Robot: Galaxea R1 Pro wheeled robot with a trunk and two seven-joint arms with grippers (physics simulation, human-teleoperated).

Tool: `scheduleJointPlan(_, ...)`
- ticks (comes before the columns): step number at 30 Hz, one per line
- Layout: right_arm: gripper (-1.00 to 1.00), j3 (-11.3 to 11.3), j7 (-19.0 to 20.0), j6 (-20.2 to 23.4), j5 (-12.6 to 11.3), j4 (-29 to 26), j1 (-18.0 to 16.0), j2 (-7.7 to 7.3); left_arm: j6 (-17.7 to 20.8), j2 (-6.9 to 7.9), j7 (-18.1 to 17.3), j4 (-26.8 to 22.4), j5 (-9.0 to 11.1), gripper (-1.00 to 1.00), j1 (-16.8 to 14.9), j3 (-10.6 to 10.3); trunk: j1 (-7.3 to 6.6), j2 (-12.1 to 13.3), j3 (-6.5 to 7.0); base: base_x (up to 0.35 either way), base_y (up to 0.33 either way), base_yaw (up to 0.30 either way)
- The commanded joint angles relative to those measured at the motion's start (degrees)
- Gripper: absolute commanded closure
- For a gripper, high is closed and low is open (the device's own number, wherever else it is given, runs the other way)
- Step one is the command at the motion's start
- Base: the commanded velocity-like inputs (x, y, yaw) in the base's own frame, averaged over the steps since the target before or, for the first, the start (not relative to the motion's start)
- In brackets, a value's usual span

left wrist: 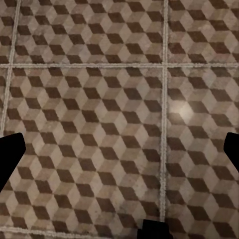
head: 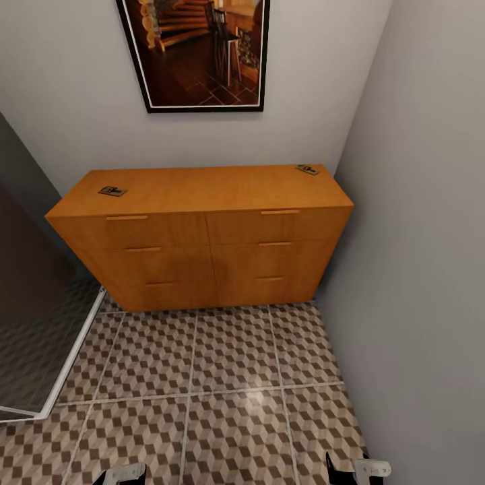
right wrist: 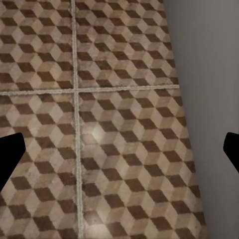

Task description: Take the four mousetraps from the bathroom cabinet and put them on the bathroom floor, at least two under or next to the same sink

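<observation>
Against the far wall, below a framed picture [head: 201, 50], stands the cabinet [head: 202, 236], its right end close to the grey side wall [head: 424, 236]. Going left to right: at the far left a glass panel with a white frame [head: 64, 367] runs along the floor beside the cabinet's left end; on the cabinet's top, toward its left end, about midway between front and back, lies one mousetrap [head: 112, 191]; a second trap [head: 307, 169] lies at the far right corner of the top, well apart from the first. Both lie flat. The drawer fronts with their slim bar handles are shut. The floor [head: 222, 377] of cube-patterned tiles stretches from the cabinet's foot to the near edge of the head view, where the left gripper [head: 121, 475] and the right gripper [head: 357, 469] just show, both low and well short of the cabinet. In the left wrist view the left gripper's fingers [left wrist: 11, 154] stand spread wide at either side, with bare tile between them. In the right wrist view the right fingers [right wrist: 10, 154] are likewise spread wide apart over tile, with the grey wall just beside them.
</observation>
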Motion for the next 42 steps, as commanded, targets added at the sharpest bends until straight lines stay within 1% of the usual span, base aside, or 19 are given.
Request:
scheduleJointPlan(1, -1.00, 0.5, -0.1, -0.2, -0.5, 0.0, 0.0, 0.00, -0.3, 0.00, -0.1, 0.2, 0.1, -1.00, -0.1, 0.2, 0.00, 0.0, -0.04, 0.000, 0.000, 0.000)
scheduleJointPlan(42, -1.00, 0.5, -0.1, -0.1, -0.5, 0.0, 0.0, 0.00, -0.4, 0.00, -0.1, 0.2, 0.1, -1.00, -0.1, 0.2, 0.00, 0.0, -0.04, 0.000, 0.000, 0.000)
